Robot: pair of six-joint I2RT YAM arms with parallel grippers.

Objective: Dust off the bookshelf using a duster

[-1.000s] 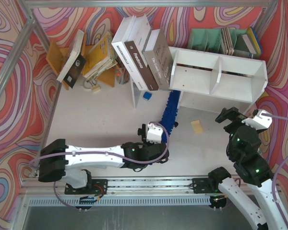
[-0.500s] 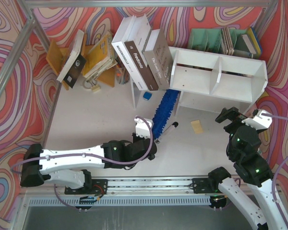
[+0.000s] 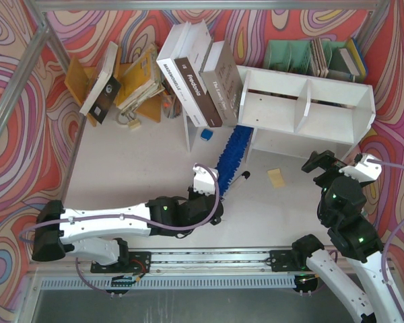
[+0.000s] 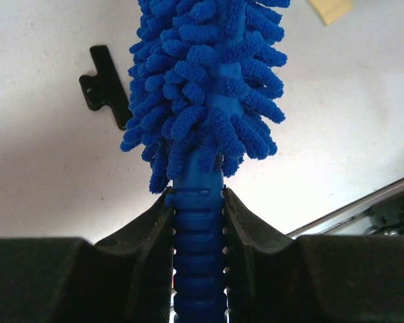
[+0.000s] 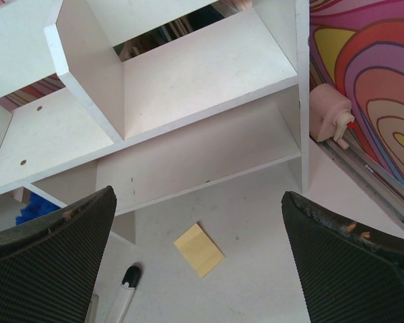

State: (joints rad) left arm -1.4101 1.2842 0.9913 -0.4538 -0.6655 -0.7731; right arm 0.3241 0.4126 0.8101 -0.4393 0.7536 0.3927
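Top external, left tool (image 3: pixel 214 193) clamping duster (image 3: pixel 230 151), tip beside bookshelf (image 3: pixel 310 79) left edge

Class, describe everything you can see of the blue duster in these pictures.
The duster is bright blue, with a long head of fluffy chenille-like nubs on a slim ribbed handle that looks like plastic. The left gripper clamps the handle just below the head. In the top view the head slants away from the gripper, its tip by the left end of the bookshelf. Whether it touches there cannot be told.
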